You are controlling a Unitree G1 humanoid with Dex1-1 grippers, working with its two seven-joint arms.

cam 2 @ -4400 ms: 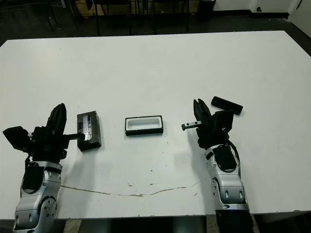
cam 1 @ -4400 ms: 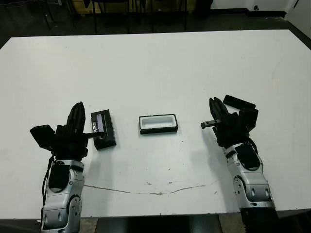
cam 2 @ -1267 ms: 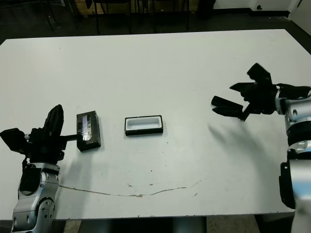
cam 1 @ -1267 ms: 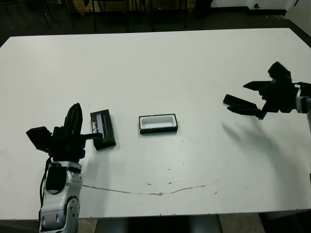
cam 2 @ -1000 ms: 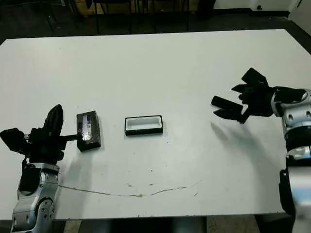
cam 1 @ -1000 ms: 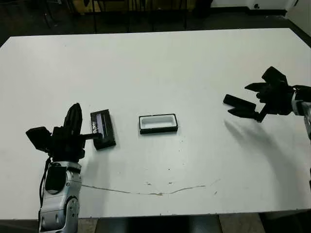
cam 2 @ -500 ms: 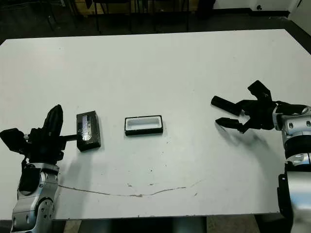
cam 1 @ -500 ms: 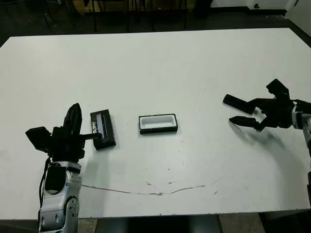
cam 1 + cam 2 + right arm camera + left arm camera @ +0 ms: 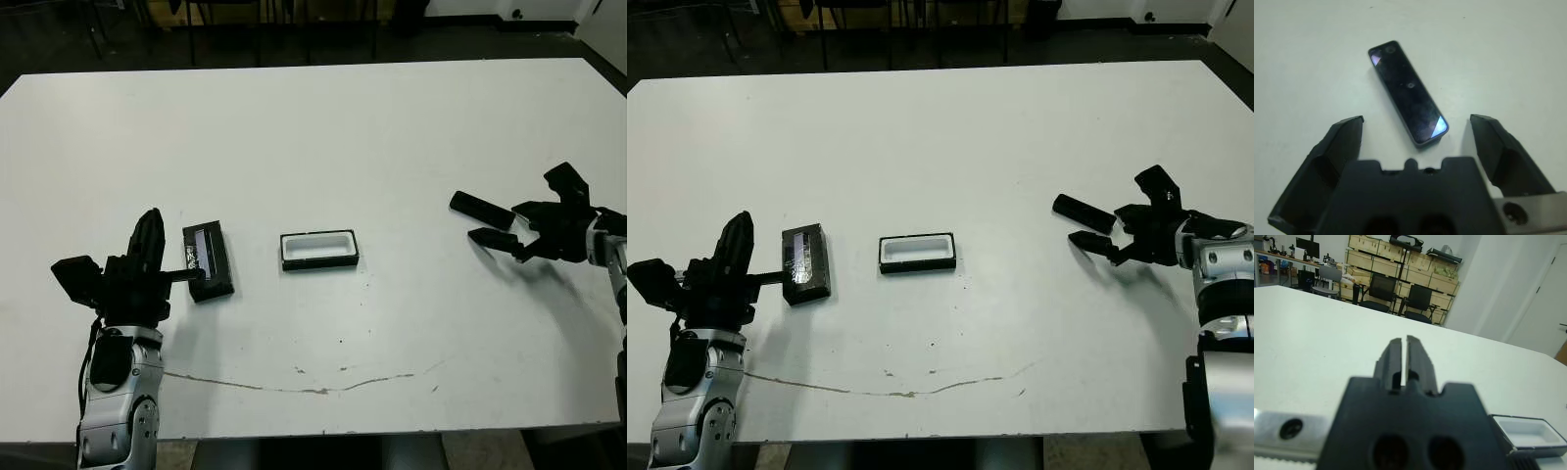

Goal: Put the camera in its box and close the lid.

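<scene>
Black camera [image 9: 1408, 106] lies flat between the wide-spread fingers of the right gripper [image 9: 1415, 129], untouched. The left gripper [image 9: 1400, 352] is pinched closed, empty.

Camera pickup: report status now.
Right gripper jaws open, straddling the camera's near end, not gripping. Left gripper jaws shut, empty, beside the lid. Camera flat on the table; box open, path clear.

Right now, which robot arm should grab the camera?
The right one, probably. Its pincer is open right over the camera, with a finger on each side. The left pincer is shut, far away beside the lid.
</scene>
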